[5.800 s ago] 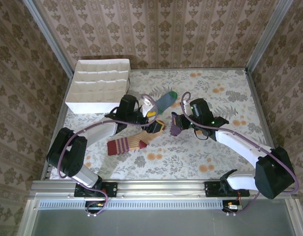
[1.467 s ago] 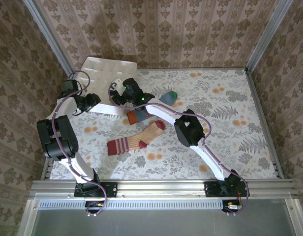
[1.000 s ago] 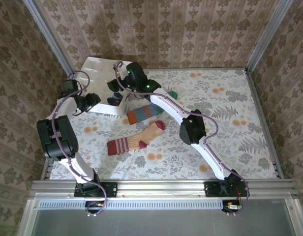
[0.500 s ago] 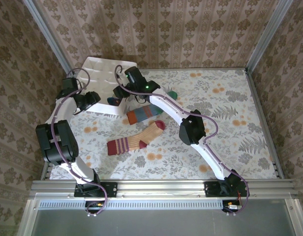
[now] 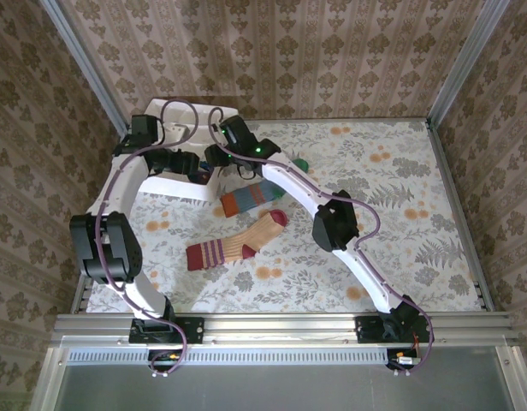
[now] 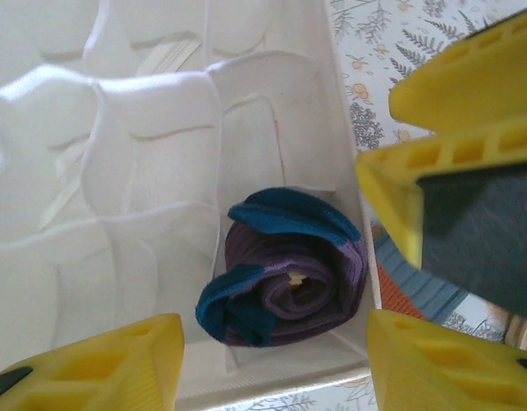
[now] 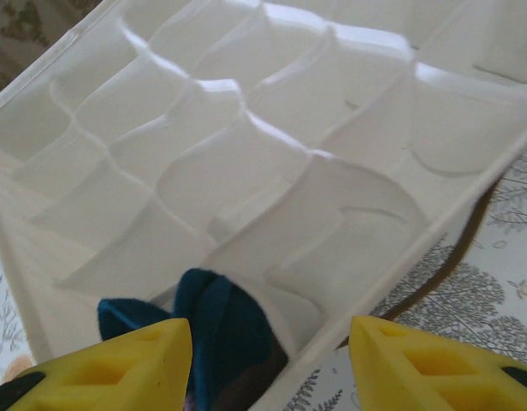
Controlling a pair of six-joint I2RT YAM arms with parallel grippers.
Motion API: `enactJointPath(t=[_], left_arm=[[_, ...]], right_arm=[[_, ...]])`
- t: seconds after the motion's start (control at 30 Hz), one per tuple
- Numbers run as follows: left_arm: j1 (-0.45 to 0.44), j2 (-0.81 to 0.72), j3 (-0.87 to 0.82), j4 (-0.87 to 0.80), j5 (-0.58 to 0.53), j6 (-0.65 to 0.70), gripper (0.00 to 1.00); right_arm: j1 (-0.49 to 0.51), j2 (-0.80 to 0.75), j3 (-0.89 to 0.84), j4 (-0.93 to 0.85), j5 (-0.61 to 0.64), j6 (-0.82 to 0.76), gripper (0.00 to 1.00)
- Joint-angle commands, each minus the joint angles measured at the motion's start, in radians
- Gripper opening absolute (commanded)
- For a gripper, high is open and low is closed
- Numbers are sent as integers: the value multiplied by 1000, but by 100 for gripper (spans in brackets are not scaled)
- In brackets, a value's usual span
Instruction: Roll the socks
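The purple sock (image 6: 285, 287) with the blue-green toe is rolled up into a ball. It sits in a corner pocket of the white box (image 6: 118, 171), right by the box's near wall. From the right wrist camera I see just its blue-green end (image 7: 216, 330) poking up from that same pocket of the box (image 7: 246, 128).

The other two socks lie flat on the flowery table (image 5: 400, 188). The grey-blue sock (image 5: 251, 199) with the orange cuff is just beside the box (image 5: 161, 184). The peach sock (image 5: 233, 247) with dark red stripes is a bit nearer to me, close to the grey-blue one.

My left gripper (image 6: 272, 347) hangs over the rolled sock. Its yellow fingers (image 6: 101, 364) are spread apart, one on each side, and I see nothing pinched between them. My right gripper (image 7: 268, 342) is over the box edge too, with its fingers (image 7: 118, 364) spread wide and nothing held. From above, the left gripper (image 5: 191, 163) and the right gripper (image 5: 219, 158) are very close together at the box's near right corner.
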Motion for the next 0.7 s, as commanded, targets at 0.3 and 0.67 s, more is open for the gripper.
enactJointPath(t=[0.3,0.67], left_arm=[[-11,174,89,-149,-21,261,56],[-11,250,163,-148,-32,177,12]], right_arm=[[-32,54,-5,66,-18,173,51],[-35,127,24,109,-99,178,23]])
